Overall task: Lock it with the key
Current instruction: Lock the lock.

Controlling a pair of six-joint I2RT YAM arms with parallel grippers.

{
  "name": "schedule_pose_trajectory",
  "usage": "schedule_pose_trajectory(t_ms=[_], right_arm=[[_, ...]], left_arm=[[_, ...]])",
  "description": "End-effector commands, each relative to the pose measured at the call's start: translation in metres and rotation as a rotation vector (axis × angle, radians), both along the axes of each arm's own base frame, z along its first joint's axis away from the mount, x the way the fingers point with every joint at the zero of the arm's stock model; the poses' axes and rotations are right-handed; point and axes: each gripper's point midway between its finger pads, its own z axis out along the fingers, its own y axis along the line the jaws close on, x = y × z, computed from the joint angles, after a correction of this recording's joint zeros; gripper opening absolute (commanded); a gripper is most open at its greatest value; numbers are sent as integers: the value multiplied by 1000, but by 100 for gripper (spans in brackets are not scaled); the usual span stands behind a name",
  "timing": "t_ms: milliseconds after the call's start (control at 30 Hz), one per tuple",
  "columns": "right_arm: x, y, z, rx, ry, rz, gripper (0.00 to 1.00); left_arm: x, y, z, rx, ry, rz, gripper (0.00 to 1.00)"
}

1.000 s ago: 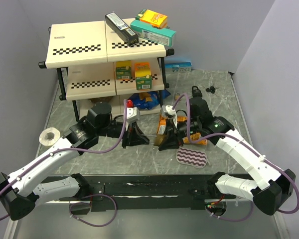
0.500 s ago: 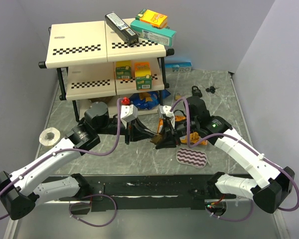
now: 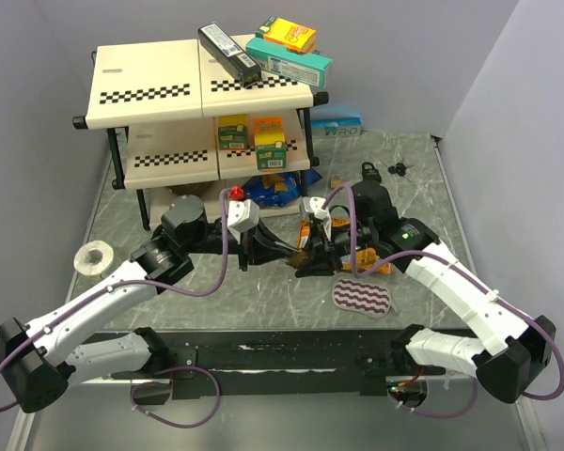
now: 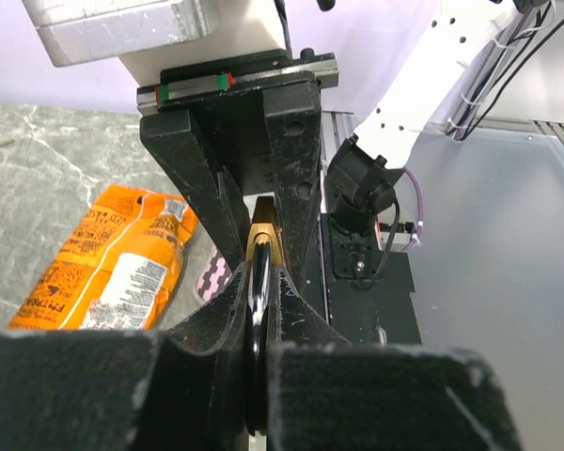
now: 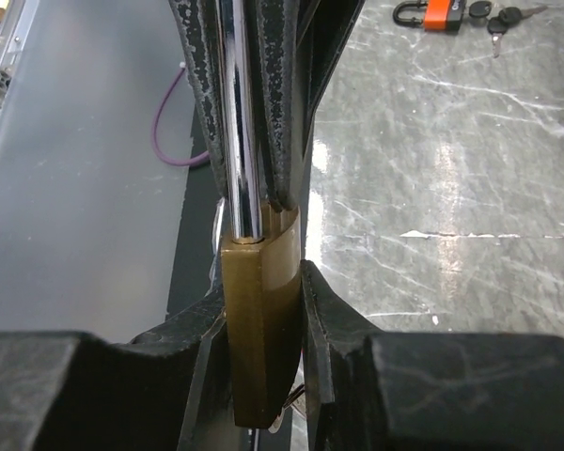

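A brass padlock [image 5: 258,319] hangs above the table between both arms. My right gripper [image 5: 263,282] is shut on its body, one finger on each flat side. Its chrome shackle [image 5: 237,113] runs away from me into my left gripper [image 4: 260,272], which is shut on it; there it shows as a thin dark shiny edge. Beyond those jaws the brass body [image 4: 264,230] shows. In the top view the padlock [image 3: 299,256] sits between the left gripper [image 3: 274,250] and the right gripper [image 3: 310,259]. A small silvery bit [image 5: 291,402] peeks from under the lock; the key itself is hidden.
An orange snack bag [image 3: 374,259] and a zigzag-patterned pad [image 3: 364,299] lie under the right arm. An orange padlock [image 3: 368,169] with keys [image 3: 398,169] sits at the back right. A three-tier shelf [image 3: 197,94] with boxes fills the back left. A tape roll [image 3: 96,256] lies at the left.
Both grippers have stayed nearly level, facing each other. They have shifted slightly toward the shelf, and the left gripper has closed in on the lock.
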Motion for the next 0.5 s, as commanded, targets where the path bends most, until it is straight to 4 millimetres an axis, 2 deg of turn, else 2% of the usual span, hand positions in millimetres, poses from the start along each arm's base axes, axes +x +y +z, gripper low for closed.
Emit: schedule_pose_trajectory(t_ms=[0,267,467], right_arm=[[9,33,155,456,-477,125,0],[9,34,184,558,-569,107,0],[12,29,190,566,-596,98,0]], left_arm=[[-57,-19,-62,125,112,-301,1],[-70,-20,-71,116,208,-330,1],[-74,-18,-78,121,266,-312,1]])
